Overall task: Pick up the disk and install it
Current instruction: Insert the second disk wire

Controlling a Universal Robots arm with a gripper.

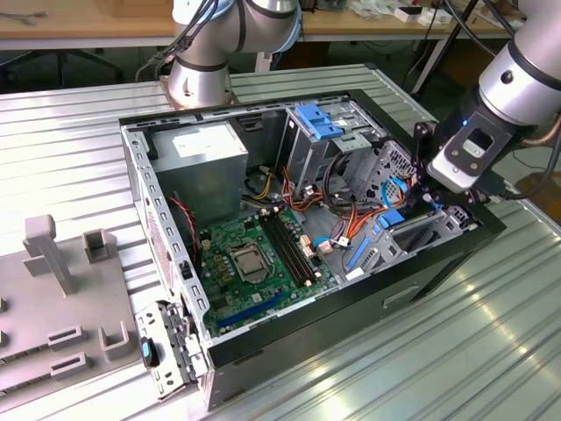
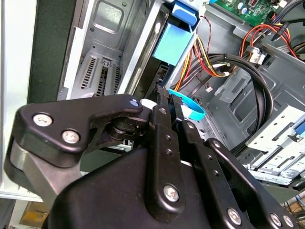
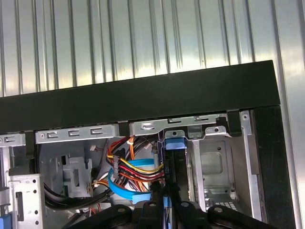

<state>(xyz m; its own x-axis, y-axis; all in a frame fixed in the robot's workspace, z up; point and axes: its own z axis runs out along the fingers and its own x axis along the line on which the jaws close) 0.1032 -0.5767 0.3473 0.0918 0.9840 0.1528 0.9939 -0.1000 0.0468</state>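
The disk stands on edge in the metal bay at the front corner of the open computer case [image 1: 289, 329], on the exterior view's right. Its bright blue rail [image 1: 390, 219] shows beside the dark face. In both wrist views the blue rail [image 2: 174, 40] [image 3: 175, 143] runs straight out from my fingertips. My gripper [image 1: 431, 197] hangs over that bay, pointing down into it. Its two thin black fingers [image 2: 162, 112] are pressed close together, and a thin blue strip of the rail shows between them at the gripper [image 3: 165, 202]. The rest of the disk is hidden by the bay walls.
A grey power supply box [image 1: 206, 153] with a white label sits at the case's back. A drive cage with a blue latch [image 1: 320, 123] stands behind the bay. Loose red, yellow and blue cables [image 2: 219, 62] crowd the bay's side. A green motherboard [image 1: 254, 254] lies mid-case. Grey fixtures [image 1: 53, 289] stand at the exterior view's left.
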